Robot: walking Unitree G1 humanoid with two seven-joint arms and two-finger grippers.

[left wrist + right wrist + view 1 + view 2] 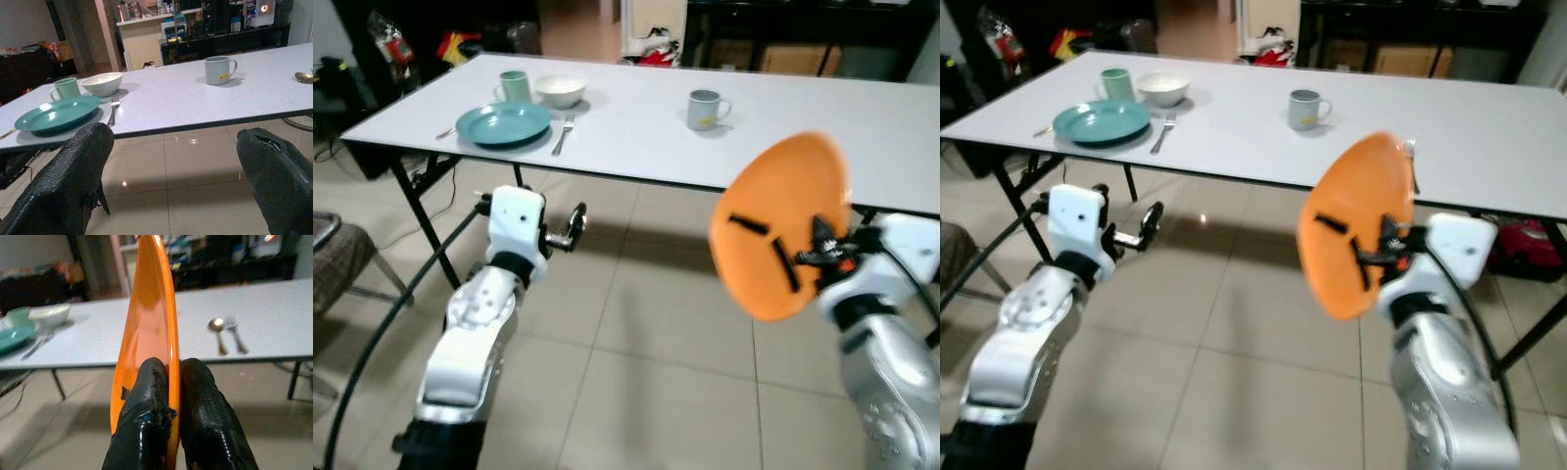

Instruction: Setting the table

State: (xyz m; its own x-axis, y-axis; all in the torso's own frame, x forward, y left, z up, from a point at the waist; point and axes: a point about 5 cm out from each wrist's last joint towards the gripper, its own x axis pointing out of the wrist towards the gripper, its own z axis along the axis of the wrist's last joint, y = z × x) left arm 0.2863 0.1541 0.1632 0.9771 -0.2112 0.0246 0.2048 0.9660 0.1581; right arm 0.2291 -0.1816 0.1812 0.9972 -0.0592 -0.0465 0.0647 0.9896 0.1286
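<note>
The right gripper point(168, 382) is clamped on the rim of the orange plate point(783, 220), one black finger on each face, and holds the plate on edge, close to vertical, in the air short of the table point(636, 132). In the right wrist view the plate runs straight out along the finger axis, with the tabletop ahead of and beyond the fingertips. The relation that governs placement is this: the plate's flat face stands roughly at right angles to the table surface, so it must be rotated flat before it can be set down. The bare stretch of table ahead of the right gripper lies between the grey mug point(705, 110) and a spoon and fork point(227, 333) lying side by side. The right arm is the nearer one to that spot. The left gripper point(166, 191) has its fingers spread wide apart and empty, above table height, facing the finished place setting: teal plate point(503, 124), fork point(562, 135), white bowl point(560, 90) and green cup point(514, 86).
</note>
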